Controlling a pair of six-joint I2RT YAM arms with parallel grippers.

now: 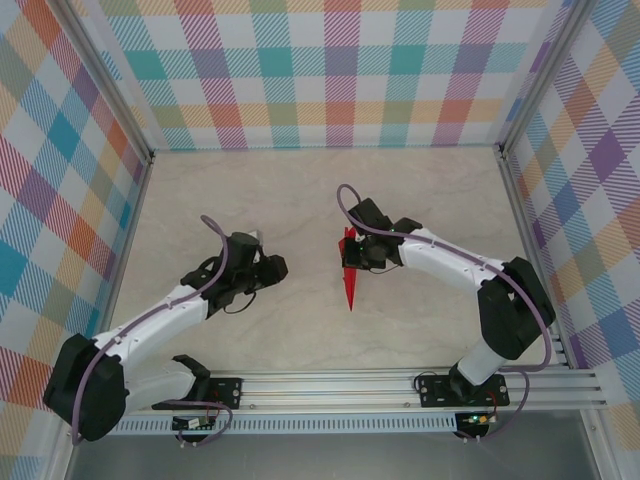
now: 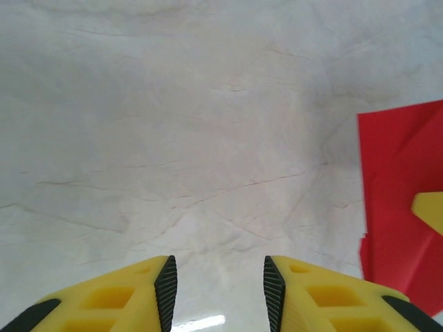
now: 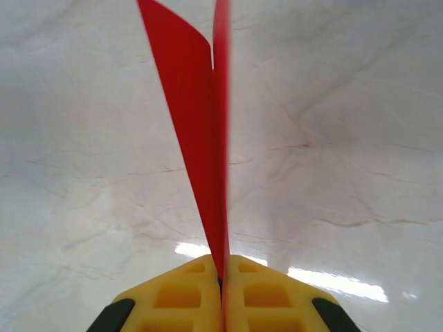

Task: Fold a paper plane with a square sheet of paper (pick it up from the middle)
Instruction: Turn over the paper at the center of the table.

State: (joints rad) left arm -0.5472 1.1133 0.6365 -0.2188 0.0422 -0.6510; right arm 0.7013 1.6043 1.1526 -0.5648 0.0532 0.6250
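Note:
The bright red paper plane (image 1: 349, 272) is a slim pointed dart held above the middle of the table, its tip toward the near edge. My right gripper (image 1: 358, 249) is shut on it; in the right wrist view the folded red paper (image 3: 201, 131) rises edge-on from between the closed yellow fingers (image 3: 187, 297). My left gripper (image 1: 276, 266) hovers to the left of the plane, open with nothing between its pads (image 2: 167, 287). In the left wrist view the red paper (image 2: 398, 200) fills the right edge, with a yellow fingertip of the other gripper (image 2: 430, 209) on it.
The pale marble tabletop (image 1: 300, 200) stretches to checked walls (image 1: 330, 70) at the back and sides. An aluminium rail (image 1: 400, 385) carrying both arm bases runs along the near edge.

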